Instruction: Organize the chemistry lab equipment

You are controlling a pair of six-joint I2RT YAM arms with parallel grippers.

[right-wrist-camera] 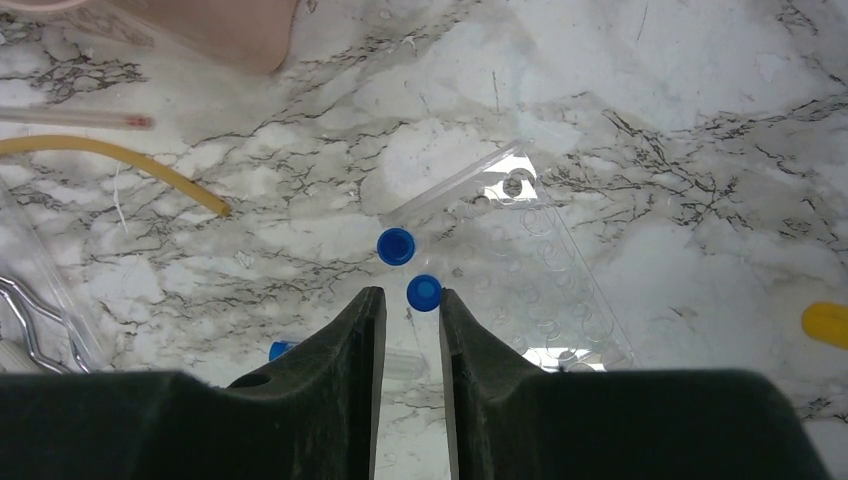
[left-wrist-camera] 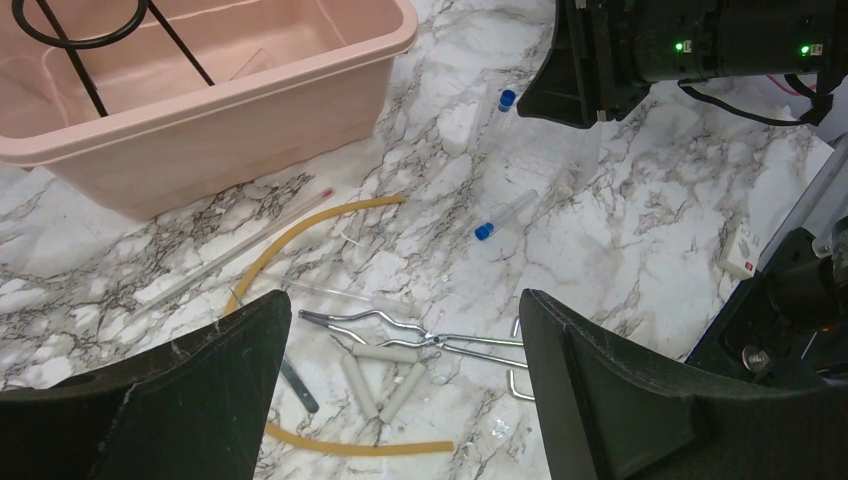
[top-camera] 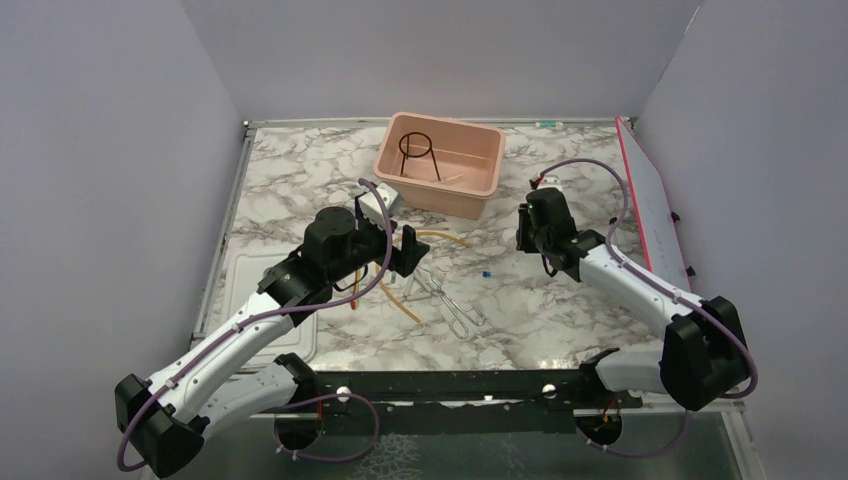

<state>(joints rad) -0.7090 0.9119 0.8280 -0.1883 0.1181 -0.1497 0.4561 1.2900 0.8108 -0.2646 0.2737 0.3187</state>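
While the left gripper (left-wrist-camera: 405,305) hangs wide apart above the silver metal tongs (left-wrist-camera: 420,345), the right gripper (right-wrist-camera: 410,294) stands nearly together at a blue-capped clear tube (right-wrist-camera: 423,292); whether it clamps it is unclear.

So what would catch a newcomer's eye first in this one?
The pink tub at the far middle of the table stands out first, with a black wire stand inside it. In front of it lies a jumble of metal tongs and a tan tube, with the left gripper wide open above them. Further right, the right gripper hangs over two blue caps.
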